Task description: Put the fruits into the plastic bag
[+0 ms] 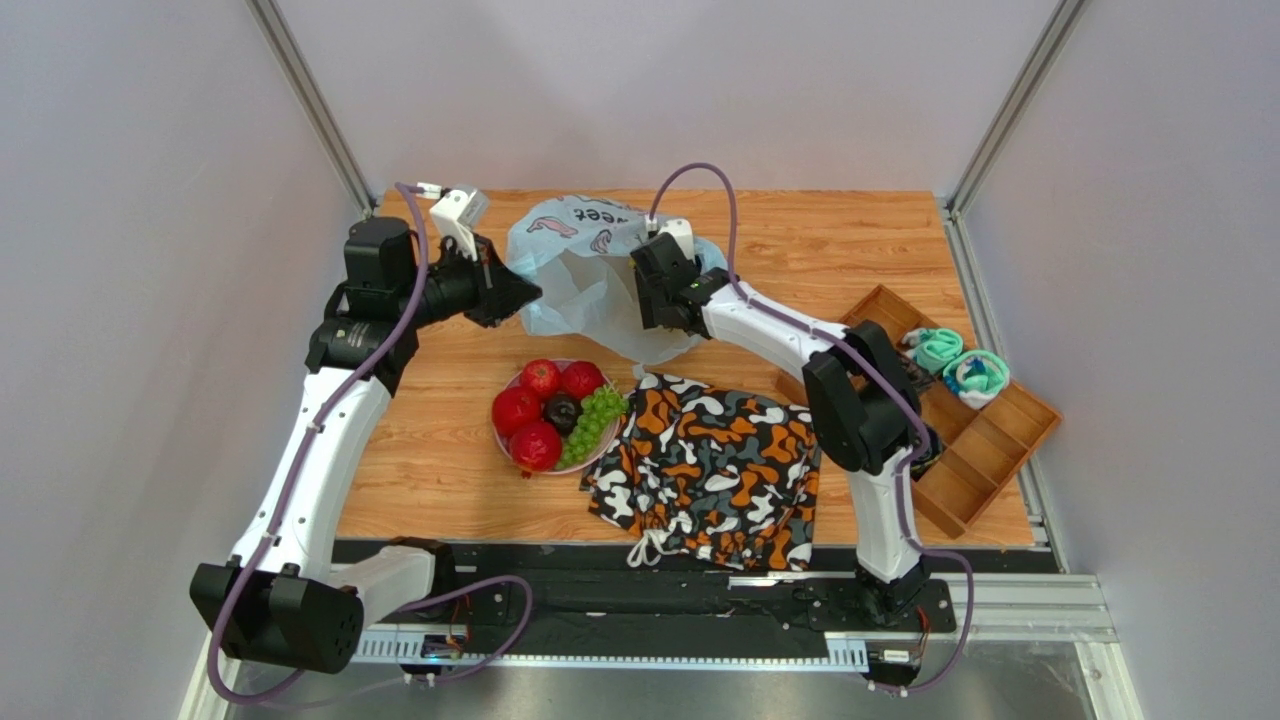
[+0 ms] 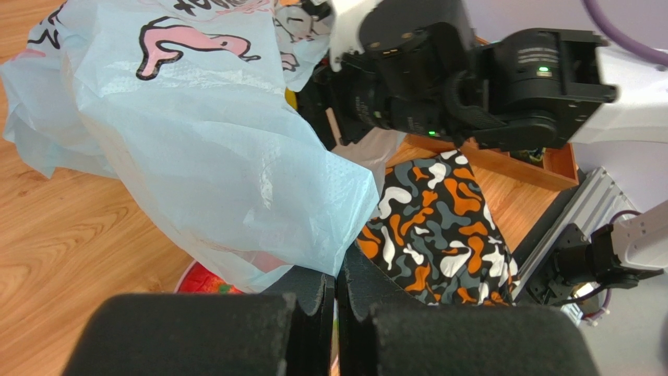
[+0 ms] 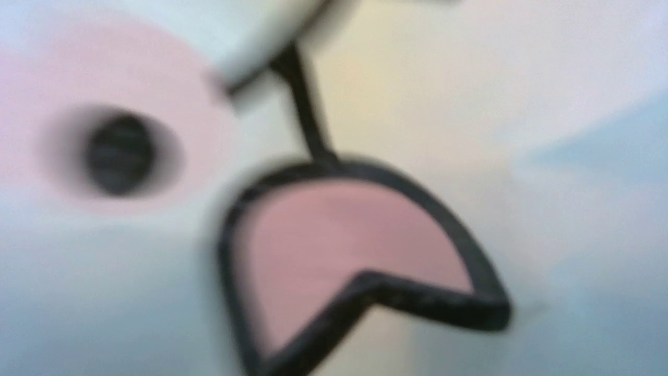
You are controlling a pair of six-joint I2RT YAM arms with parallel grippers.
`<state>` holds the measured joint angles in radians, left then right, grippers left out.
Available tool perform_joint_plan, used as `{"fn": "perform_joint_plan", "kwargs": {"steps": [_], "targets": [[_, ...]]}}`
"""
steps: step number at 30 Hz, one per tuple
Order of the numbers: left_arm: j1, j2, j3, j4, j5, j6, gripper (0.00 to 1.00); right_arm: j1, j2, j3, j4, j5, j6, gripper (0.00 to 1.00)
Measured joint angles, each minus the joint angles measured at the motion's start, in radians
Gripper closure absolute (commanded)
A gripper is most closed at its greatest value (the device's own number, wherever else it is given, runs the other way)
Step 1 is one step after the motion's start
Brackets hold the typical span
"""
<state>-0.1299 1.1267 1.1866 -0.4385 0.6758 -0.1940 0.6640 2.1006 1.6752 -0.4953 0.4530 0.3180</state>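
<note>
Left gripper (image 2: 335, 301): jaws pressed together on the lower edge of the plastic bag (image 1: 579, 270), holding that side raised off the table. Right gripper (image 1: 657, 293): positioned at the opposite, right side of the bag, with its head against or inside the plastic. Its wrist view shows only blurred pink print at close range, so the jaw state cannot be determined.

The bag spans the gap between the two grippers, long axis running left to right across the far half of the table.

Fruits in view: red round fruits (image 1: 537, 446), one dark round fruit (image 1: 562, 413) and a green grape bunch (image 1: 601, 408), all grouped on the pink plate (image 1: 571, 465). No banana is clearly visible.

Governing relation: the plate lies on the near side of the bag, toward the arm bases and between the two grippers. The left gripper is slightly nearer but occupied, so the pick probably falls to the right gripper, which must back out, then travel nearward and leftward. The camouflage cloth (image 1: 706, 458) lies just beside the plate along that path.
</note>
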Motion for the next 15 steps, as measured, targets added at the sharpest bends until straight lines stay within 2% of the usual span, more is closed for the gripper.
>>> {"fn": "perform_joint_plan", "kwargs": {"steps": [10,15], "targets": [[0.0,0.001,0.0,-0.007,-0.014,0.0,1.0,0.019,-0.371,-0.255,0.257,-0.36,0.018,0.38],[0.001,0.001,0.0,-0.008,-0.03,0.0,1.0,0.115,-0.539,-0.351,0.355,-0.438,0.003,0.4]]}}
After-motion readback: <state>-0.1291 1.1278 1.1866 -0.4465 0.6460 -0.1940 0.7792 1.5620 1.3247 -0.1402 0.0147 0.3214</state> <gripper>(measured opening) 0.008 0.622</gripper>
